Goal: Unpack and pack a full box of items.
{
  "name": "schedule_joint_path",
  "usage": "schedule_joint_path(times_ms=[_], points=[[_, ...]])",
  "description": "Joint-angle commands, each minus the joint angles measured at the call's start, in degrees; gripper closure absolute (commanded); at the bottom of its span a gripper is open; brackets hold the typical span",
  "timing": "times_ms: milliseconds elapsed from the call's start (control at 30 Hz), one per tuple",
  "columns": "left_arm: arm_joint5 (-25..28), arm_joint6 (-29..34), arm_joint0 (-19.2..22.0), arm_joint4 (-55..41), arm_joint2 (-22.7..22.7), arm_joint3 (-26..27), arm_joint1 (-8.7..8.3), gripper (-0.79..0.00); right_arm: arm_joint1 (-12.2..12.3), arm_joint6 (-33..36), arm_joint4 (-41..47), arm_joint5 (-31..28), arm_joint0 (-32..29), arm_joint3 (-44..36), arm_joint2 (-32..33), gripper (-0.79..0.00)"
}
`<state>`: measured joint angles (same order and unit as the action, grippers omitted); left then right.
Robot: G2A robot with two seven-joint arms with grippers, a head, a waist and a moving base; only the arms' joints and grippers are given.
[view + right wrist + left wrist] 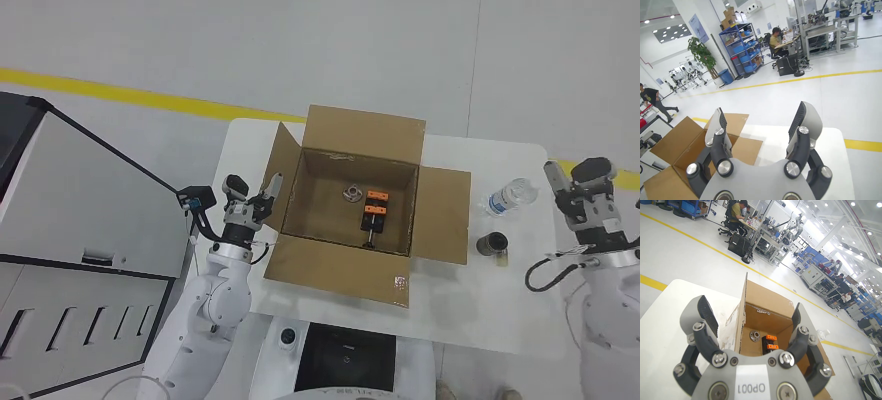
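1. The box stands open in the middle of the table. Its far, near and right flaps are folded outward. Its left flap stands more upright.
2. A round metal flange lies on the box floor. Just beside it, toward the right wall, is a black part with orange blocks.
3. The left gripper hangs outside the box, just beside the left flap, and holds nothing. Its jaws stand wide apart.
4. In the left wrist view, the left gripper looks past the flap's edge into the box. The flange and the black part sit deeper in, in line with the gap between the jaws, and neither is touched.
5. A clear bottle lies on its side on the table to the right of the box, apart from the right flap. A dark cylinder lies near it, closer to the robot.
6. The right gripper is at the right edge of the table, beyond the bottle and cylinder and well apart from the box. Its jaws are spread and empty.
7. In the right wrist view, the right gripper faces across the bare table corner. The box lies off to one side behind one jaw, and nothing sits between the jaws.
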<state>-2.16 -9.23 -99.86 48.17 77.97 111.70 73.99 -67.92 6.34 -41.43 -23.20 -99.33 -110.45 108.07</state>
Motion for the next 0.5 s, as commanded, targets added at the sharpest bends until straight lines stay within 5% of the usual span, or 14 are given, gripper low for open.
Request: schedule_joint_path(times_ms=[0, 100, 200, 467], points=[[0.00, 0.00, 0.00, 0.00, 0.00, 0.00, 0.00, -0.785, -0.27, 0.75, -0.02, 1.62, -0.33, -1.92, -3.58, -0.468], [0.00, 0.00, 0.00, 0.00, 0.00, 0.00, 0.00, -0.785, -0.62, 0.00, -3.85, 3.46, -1.03, -3.87, -8.44, -0.560], [0.00, 0.00, 0.00, 0.00, 0.00, 0.00, 0.00, -0.785, -0.83, -2.94, -9.09, 4.94, -1.69, -3.71, -10.83, -0.785], [0.00, 0.00, 0.00, 0.00, 0.00, 0.00, 0.00, -0.785, -0.85, -3.96, -10.53, 5.41, -1.96, -3.59, -10.77, -0.785]])
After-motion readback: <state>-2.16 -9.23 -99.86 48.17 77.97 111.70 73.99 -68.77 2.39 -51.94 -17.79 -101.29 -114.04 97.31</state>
